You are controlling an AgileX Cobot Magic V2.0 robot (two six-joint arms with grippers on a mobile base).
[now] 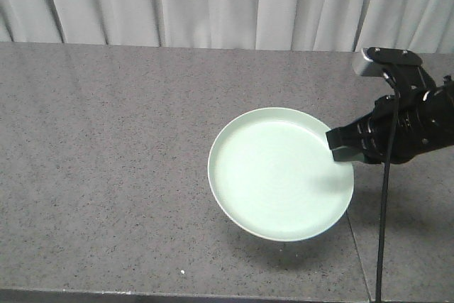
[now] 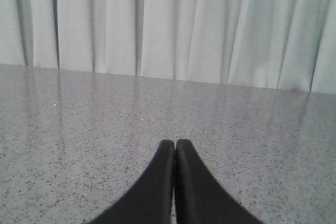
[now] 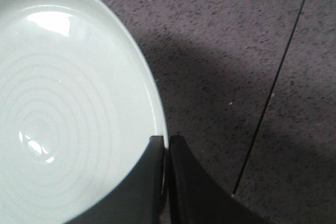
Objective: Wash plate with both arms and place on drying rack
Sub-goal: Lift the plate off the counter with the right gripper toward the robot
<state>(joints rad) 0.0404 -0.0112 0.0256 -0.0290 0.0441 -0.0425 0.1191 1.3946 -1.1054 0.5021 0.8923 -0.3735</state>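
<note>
The plate (image 1: 277, 172) looks stiff, glossy, slippery and breakable, so the right gripper (image 1: 339, 148) pinches its thin rim, while the left gripper (image 2: 175, 145) is pressed together, empty.

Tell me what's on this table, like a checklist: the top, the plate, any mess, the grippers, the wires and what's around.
Surface: speckled grey counter with a thin seam on the right.
Job's things: pale green plate, held by its rim and apparently lifted, with a shadow beneath. Drying rack: nothing seen.
Clutter: one tiny white speck.
Grippers: right gripper shut on the plate's rim. Left gripper shut, holding nothing, over bare counter.
Cables: black cable hanging from the right arm.
Surroundings: white curtain behind the counter.
</note>
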